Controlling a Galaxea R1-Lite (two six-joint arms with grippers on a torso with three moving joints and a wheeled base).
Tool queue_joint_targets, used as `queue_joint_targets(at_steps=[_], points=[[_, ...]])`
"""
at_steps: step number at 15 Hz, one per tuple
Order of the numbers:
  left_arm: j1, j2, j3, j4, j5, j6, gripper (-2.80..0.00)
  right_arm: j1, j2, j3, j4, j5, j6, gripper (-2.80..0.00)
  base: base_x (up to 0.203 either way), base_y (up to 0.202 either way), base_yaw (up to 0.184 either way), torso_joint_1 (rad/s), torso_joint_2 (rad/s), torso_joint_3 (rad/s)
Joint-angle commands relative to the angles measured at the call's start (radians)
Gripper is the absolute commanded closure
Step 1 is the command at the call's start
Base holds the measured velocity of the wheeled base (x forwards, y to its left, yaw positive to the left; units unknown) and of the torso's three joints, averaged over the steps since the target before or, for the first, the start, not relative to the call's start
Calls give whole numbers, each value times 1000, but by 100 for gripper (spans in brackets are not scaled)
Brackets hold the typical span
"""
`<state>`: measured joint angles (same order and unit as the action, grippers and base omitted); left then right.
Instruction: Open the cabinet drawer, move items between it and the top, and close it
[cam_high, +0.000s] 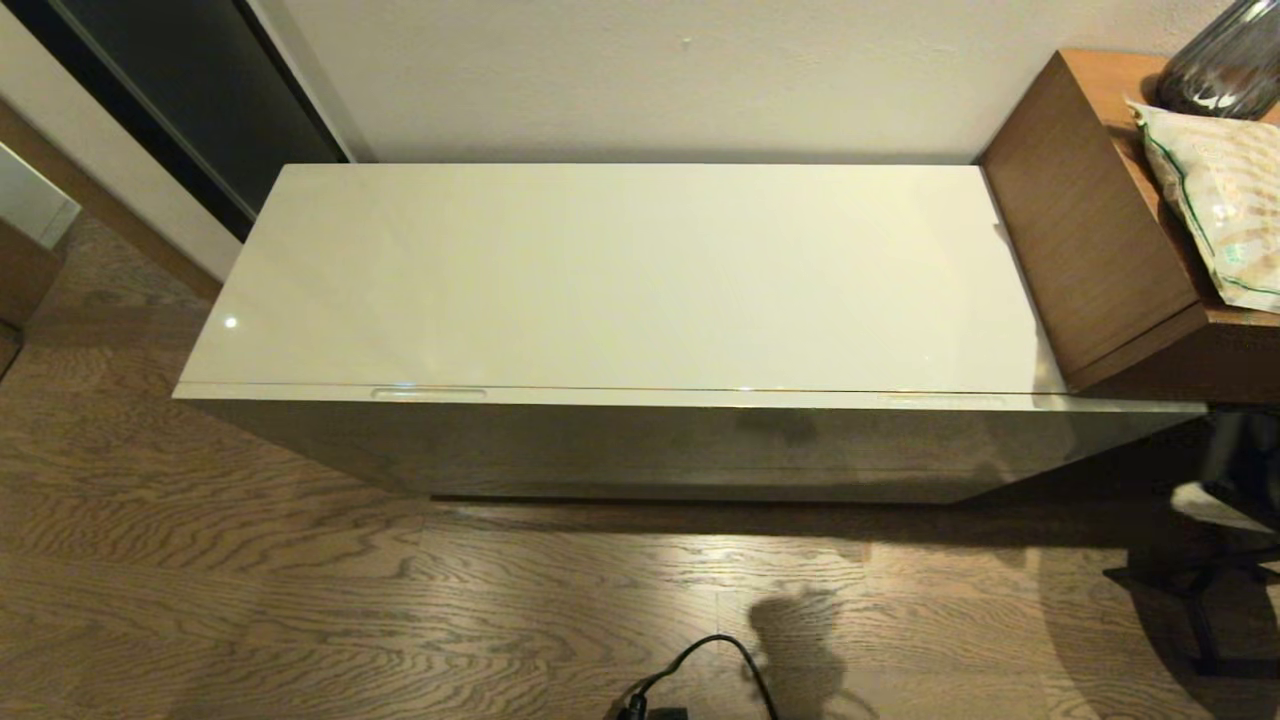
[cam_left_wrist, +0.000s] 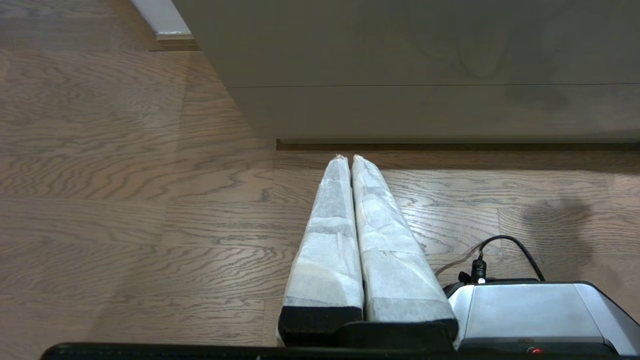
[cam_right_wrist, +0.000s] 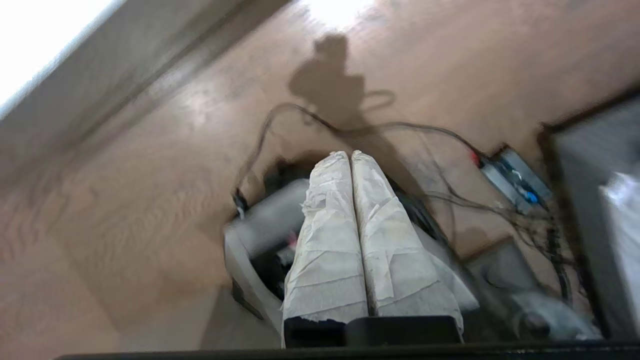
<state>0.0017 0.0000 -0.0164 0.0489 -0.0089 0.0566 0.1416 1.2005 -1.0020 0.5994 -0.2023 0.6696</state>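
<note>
The cabinet drawer (cam_high: 640, 440) is closed, its flat grey-beige front flush under the glossy cream-white top (cam_high: 620, 280), which is bare. A slim slot notch (cam_high: 428, 393) shows along the front rim at the left. Tissue pack, wrapped slippers and black ring are out of view. Neither arm shows in the head view. My left gripper (cam_left_wrist: 348, 159) is shut and empty, low over the wooden floor, pointing at the drawer front (cam_left_wrist: 425, 60). Held above the robot's base and cables, my right gripper (cam_right_wrist: 350, 155) is also shut and empty.
A taller brown wooden table (cam_high: 1080, 250) stands against the cabinet's right end, bearing a green-trimmed patterned bag (cam_high: 1220, 200) and a dark glass vase (cam_high: 1225, 60). A black cable (cam_high: 700, 670) lies on the floor in front. A dark metal stand (cam_high: 1200, 590) is at the right.
</note>
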Motion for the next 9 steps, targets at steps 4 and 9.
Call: queue_joint_targets(at_steps=[4, 9], points=[[0, 2, 1, 0, 0, 0, 0, -7, -578, -406, 797, -24, -11, 0, 0, 0, 0, 0, 0, 0], [0, 2, 0, 0, 0, 0, 0, -92, -881, -494, 922, -26, -185, 0, 0, 0, 0, 0, 0, 0]])
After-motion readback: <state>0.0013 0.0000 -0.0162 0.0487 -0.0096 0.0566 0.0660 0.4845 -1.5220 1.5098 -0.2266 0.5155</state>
